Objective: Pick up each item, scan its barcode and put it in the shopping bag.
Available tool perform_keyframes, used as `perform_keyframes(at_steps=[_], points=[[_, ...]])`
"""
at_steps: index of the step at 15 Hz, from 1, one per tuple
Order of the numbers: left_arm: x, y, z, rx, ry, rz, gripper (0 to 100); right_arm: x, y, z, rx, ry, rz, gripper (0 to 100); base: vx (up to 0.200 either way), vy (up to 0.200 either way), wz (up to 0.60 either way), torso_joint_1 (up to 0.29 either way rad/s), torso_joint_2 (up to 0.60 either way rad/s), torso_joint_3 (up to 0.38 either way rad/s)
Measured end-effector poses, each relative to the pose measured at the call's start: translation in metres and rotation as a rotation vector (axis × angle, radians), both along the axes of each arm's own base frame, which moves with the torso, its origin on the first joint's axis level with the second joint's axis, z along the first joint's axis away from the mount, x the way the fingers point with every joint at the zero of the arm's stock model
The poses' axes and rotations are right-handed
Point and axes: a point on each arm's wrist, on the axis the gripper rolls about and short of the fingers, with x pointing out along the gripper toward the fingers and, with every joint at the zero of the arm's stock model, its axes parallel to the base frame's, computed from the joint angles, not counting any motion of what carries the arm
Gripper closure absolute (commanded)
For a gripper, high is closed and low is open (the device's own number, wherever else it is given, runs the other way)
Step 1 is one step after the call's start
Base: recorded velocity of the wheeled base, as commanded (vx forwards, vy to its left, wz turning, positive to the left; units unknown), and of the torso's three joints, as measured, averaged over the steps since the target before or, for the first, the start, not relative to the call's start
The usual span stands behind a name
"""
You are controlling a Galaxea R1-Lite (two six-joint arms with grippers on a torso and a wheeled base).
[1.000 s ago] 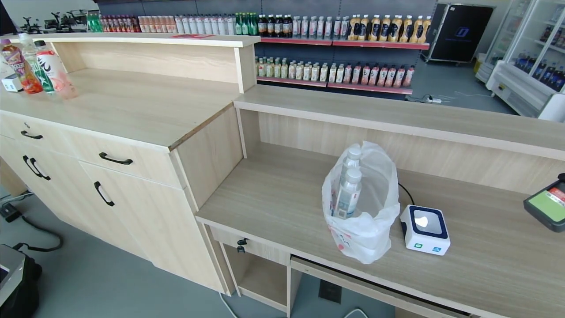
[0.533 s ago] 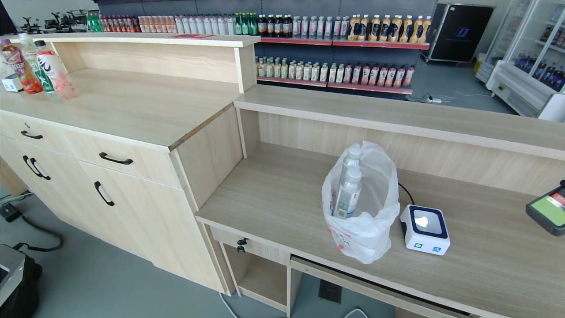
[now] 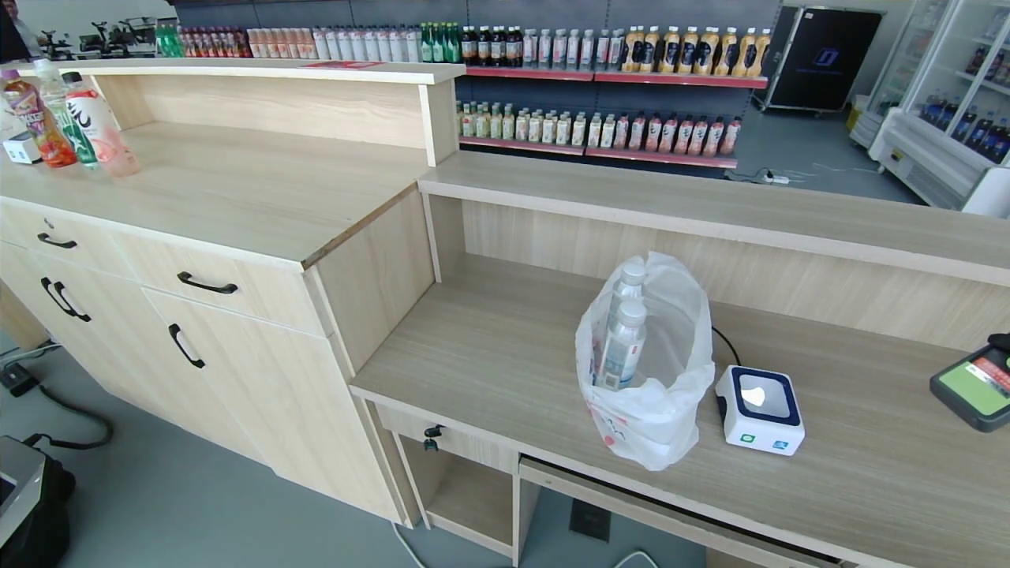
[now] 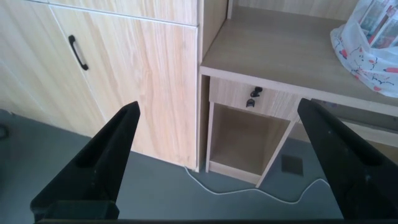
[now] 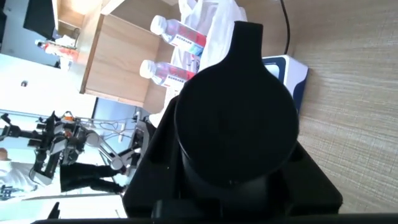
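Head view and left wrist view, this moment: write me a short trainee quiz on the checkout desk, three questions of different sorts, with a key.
1. How many bottles stand in the shopping bag?
2. Where is the scanner? A) inside the bag; B) on the desk beside the bag, on the robot's right of it; C) in a drawer.
3. True or false: the left gripper is shut.

Key: 1) two, both upright; 2) B; 3) false, it is open.
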Motion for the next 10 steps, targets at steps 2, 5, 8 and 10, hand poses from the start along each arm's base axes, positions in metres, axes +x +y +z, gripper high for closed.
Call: perform_keyframes(at_steps=[2,5,8,10], points=[[0.000,0.000,0.000,0.000,0.000,-0.001,0,0.001,-0.001,-0.002,0.003,0.005,0.001,100,0.000,0.000,0.00,0.000,0.00,0.000],[0.000,0.000,0.000,0.000,0.000,-0.001,0,0.007,0.001,-0.005,-0.009,-0.001,0.022,100,0.000,0.000,0.00,0.000,0.00,0.000],[0.000,0.000,0.000,0.000,0.000,-0.001,0,0.015,0.005,-0.007,-0.012,-0.003,0.050,100,0.000,0.000,0.00,0.000,0.00,0.000],[0.000,0.000,0.000,0.000,0.000,-0.001,0,0.019,0.007,-0.010,-0.006,0.004,0.061,100,0.000,0.000,0.00,0.000,0.00,0.000]])
